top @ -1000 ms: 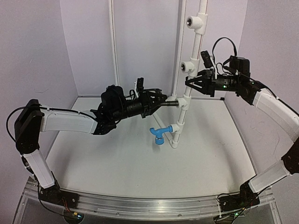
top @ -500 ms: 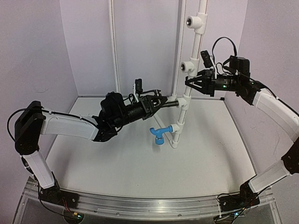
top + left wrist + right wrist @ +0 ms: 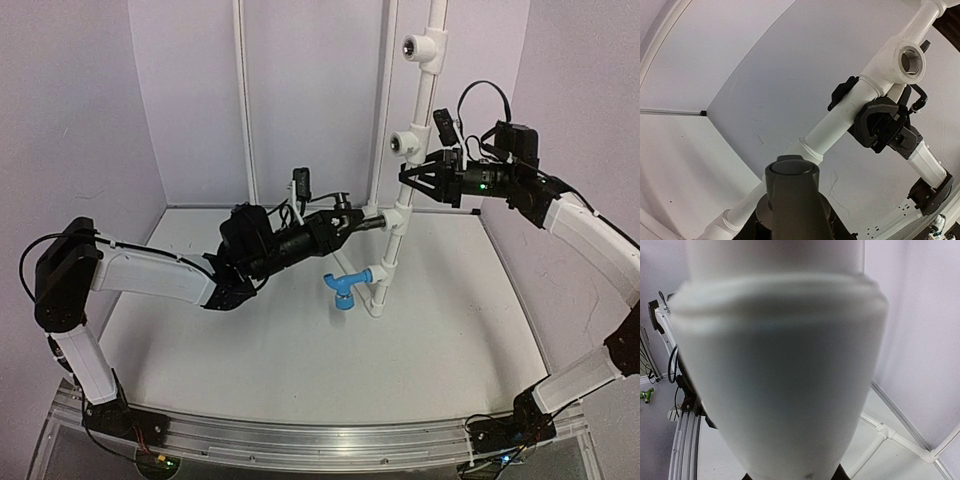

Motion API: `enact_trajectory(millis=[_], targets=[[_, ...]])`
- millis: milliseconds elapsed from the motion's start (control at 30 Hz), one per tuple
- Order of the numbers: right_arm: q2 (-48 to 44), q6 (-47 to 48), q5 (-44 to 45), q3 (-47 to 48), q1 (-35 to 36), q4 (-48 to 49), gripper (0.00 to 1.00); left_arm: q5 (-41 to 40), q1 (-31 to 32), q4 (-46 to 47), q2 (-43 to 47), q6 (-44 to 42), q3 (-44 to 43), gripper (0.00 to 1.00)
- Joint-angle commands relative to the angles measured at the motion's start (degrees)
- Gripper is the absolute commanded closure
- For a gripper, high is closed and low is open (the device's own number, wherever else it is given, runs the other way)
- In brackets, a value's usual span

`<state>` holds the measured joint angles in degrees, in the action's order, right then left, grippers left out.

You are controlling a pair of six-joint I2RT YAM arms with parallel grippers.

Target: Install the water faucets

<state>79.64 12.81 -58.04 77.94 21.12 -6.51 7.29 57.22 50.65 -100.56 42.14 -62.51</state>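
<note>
While the right gripper [image 3: 418,183] clamps the pipe [image 3: 418,100], the left gripper [image 3: 350,217] grips the black faucet [image 3: 370,222], its axis straight ahead into the tee [image 3: 395,218].

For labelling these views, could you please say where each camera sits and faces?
Top external: above and behind the bases, looking down over the table at the white pipe; both arms, left gripper and right gripper show.
Left wrist: on the left arm, looking past its held black faucet up the pipe; own fingers unclear.
Right wrist: hard against the pipe, which fills the view; dark fingertips edge the bottom.
Shared: left wrist and top external both show the right gripper clamping the pipe.
</note>
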Motion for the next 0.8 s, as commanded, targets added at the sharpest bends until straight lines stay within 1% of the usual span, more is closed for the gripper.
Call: enact_trajectory(millis=[0, 133, 400, 500, 600, 700, 767], targets=[[-0.29, -7.41, -3.00, -0.96, 1.66, -4.30, 1.00, 4.71, 3.51, -4.59, -0.27, -12.28, -2.15, 1.00], [-0.32, -7.45, -3.27, -0.95, 1.69, -4.30, 1.00, 5.46, 3.60, -6.04, 0.51, -20.96, -1.68, 1.00], [-0.13, -7.45, -3.04, -0.76, 1.71, -4.48, 1.00, 7.25, 3.58, -13.14, 1.23, -40.28, -2.53, 1.00], [0.16, -7.45, -2.88, -0.50, 1.69, -4.63, 1.00, 6.88, 3.60, -15.29, 1.22, -49.29, -2.59, 1.00], [0.33, -7.54, -2.68, -0.28, 1.66, -4.90, 1.00, 5.44, 3.63, -19.41, 1.30, -61.11, -3.11, 1.00], [0.34, -7.37, -2.51, -0.16, 1.64, -5.46, 1.00, 3.97, 3.61, -20.76, 1.50, -70.48, -2.83, 1.00], [0.45, -7.17, -2.52, 0.02, 1.70, -5.82, 1.00, 3.07, 3.60, -21.54, 1.57, -75.28, -2.80, 1.00]])
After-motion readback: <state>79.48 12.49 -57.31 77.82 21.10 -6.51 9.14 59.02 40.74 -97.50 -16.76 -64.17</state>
